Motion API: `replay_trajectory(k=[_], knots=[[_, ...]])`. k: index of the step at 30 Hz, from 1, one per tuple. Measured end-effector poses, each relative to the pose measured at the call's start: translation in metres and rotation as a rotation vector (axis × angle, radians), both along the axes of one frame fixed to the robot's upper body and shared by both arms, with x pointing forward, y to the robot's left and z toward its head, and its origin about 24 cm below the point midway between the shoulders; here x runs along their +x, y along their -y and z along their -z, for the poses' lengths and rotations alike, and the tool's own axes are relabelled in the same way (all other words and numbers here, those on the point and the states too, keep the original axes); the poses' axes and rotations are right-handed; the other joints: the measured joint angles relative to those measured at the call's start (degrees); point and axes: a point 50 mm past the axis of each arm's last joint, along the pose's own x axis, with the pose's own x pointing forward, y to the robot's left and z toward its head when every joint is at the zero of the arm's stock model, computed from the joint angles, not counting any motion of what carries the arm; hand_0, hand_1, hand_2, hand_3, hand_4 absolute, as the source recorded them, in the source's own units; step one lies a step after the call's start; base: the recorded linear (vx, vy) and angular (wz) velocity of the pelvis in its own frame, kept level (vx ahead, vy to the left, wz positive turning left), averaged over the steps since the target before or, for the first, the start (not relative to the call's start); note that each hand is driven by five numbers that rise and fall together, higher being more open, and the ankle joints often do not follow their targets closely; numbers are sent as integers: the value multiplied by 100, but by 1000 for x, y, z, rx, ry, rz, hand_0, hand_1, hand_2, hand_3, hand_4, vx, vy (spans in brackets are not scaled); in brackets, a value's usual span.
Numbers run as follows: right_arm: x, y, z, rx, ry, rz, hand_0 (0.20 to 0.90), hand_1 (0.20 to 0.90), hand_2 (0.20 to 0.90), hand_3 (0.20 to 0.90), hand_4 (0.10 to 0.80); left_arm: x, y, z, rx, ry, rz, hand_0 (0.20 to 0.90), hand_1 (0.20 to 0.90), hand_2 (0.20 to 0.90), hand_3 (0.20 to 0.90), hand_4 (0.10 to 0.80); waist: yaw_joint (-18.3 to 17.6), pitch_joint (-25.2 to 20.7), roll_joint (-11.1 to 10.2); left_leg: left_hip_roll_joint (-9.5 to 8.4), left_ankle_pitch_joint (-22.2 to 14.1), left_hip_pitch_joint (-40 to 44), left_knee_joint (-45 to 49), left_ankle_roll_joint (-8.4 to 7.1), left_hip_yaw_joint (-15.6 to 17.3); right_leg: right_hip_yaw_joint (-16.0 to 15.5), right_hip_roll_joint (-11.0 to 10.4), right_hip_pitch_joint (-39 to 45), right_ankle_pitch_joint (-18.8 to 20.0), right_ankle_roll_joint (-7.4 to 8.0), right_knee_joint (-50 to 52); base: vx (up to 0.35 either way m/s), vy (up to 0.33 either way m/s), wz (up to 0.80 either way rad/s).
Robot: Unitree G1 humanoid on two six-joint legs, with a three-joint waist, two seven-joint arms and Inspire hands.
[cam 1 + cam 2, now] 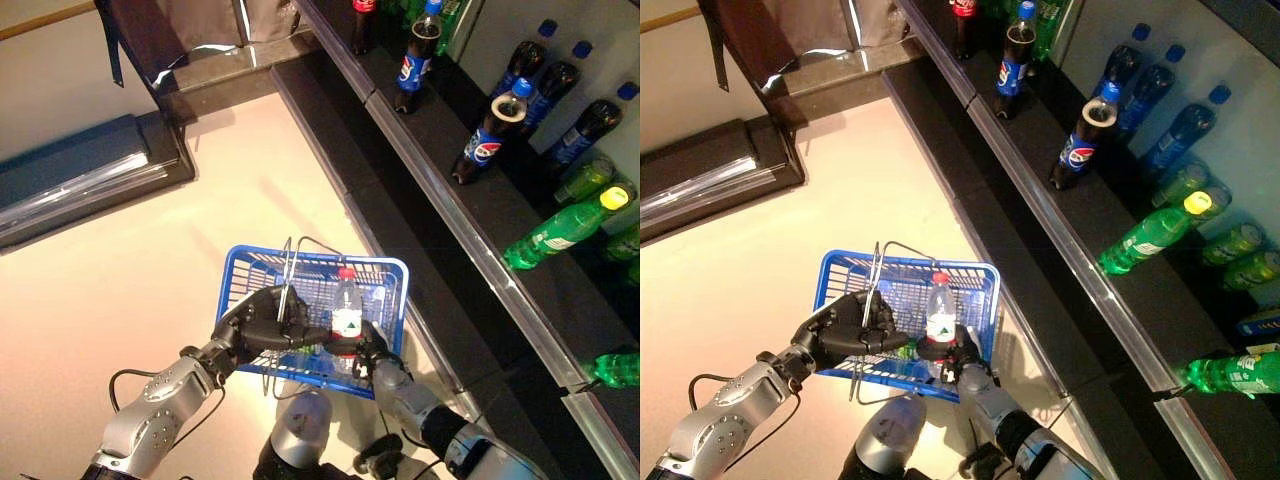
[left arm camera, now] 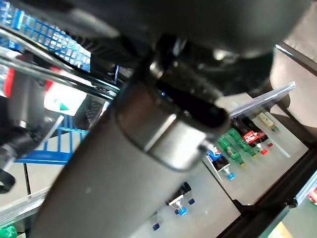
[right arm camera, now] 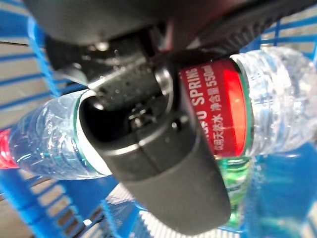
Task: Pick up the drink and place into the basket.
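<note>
already the right robot hand (image 1: 372,352) grips the water bottle (image 1: 346,313) nearly flat over the blue basket (image 1: 385,275) — whose wire handle (image 1: 287,272) the left robot hand (image 1: 262,318) clasps — straight down remains.

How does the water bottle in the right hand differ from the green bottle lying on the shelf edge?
The water bottle is clear with a red cap and red label; the green bottle is green with a yellow cap. The water bottle lies nearly flat over the blue basket, gripped by the right hand; the green bottle lies on its side on the shelf, untouched. Both are capped plastic drink bottles.
</note>
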Motion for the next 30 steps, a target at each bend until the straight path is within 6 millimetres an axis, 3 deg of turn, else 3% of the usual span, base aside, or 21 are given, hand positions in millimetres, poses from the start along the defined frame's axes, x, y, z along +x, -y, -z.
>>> replay_trajectory(k=[8, 14, 30], knots=[[-6, 8, 15, 152, -142, 157, 300, 300, 300, 200, 100, -4, 8, 7, 2, -39, 42, 300, 300, 300, 200, 100, -11, -2, -3, 3, 0, -23, -13, 0, -12, -22, 18, 0, 9, 15, -64, -1, -4, 0], [-6, 4, 21, 497, -286, 436, 300, 300, 300, 200, 100, -4, 9, 7, 3, -42, 47, 300, 300, 300, 200, 100, -5, -1, -2, -14, 0, -29, -22, 1, -17, -32, 2, -1, 7, 18, -65, 5, 4, 0], [9, -4, 10, 931, -390, 749, 300, 300, 300, 200, 100, -2, 8, 3, 15, -42, 69, 300, 300, 300, 200, 100, -11, 28, 52, -80, 11, -37, -22, 16, -117, -146, -55, 61, 1, 38, -64, 24, 11, 3]])
